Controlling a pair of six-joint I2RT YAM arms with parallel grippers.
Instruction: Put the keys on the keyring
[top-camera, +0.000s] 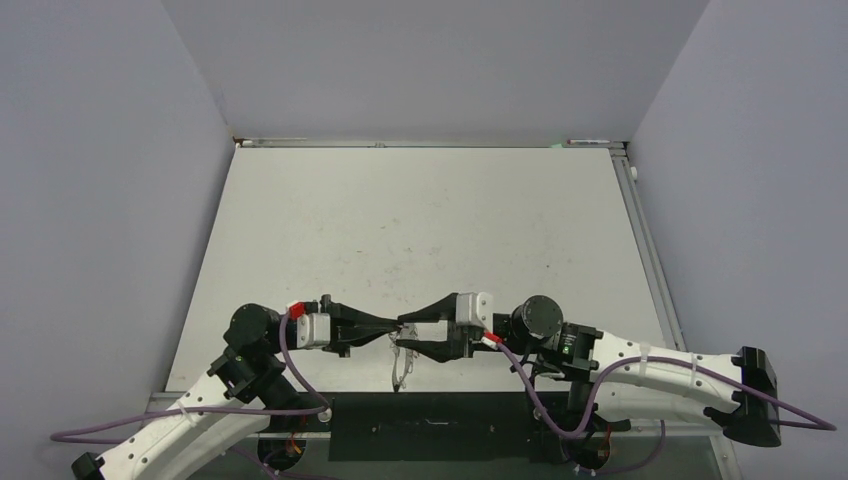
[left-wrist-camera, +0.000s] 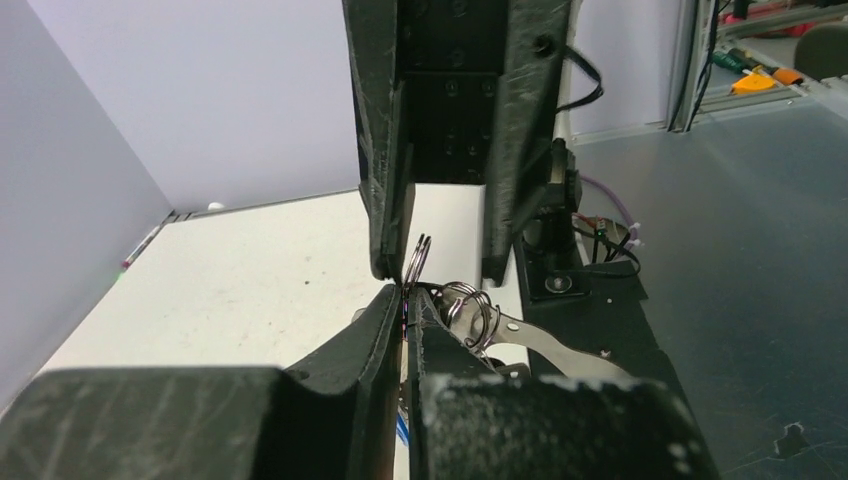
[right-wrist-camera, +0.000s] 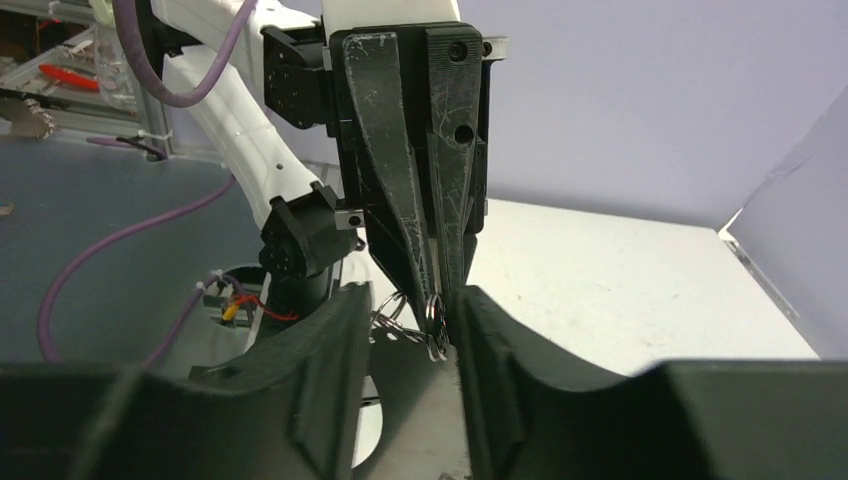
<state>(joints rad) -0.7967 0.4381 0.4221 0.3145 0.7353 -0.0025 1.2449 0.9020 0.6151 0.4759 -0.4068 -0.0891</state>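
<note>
1. Both arms meet tip to tip high over the near edge of the desk (top-camera: 420, 220), the work held in the air between them.
2. Left gripper (left-wrist-camera: 406, 305): jaws clenched on the lower rim of the keyring (left-wrist-camera: 418, 262). The ring stands edge-on, and its doubled wire shows just above the pinch.
3. Right gripper (right-wrist-camera: 412, 325): jaws released, one on each side of the ring. The ring sits close against one jaw with a clear gap to the other, so this gripper holds nothing.
4. Keys (left-wrist-camera: 468, 305): a small bunch of shiny loops with a flat silvery piece trailing off it. It hangs just beside the keyring, against the outer side of the left gripper. From above, something thin dangles below the meeting point towards the desk edge.
5. The wrist views are crowded and partly in shadow. I cannot tell whether the bunch is already threaded onto the ring's wire or only lies against it.
6. Progress, as a judgement:
   - Done: the ring is lifted, steadied and presented to the other arm.
   - Not shown as done: the threading itself.
   - Left: the right gripper has to take the bunch, work its loop into the split of the ring, and run it round until it hangs free.
</note>
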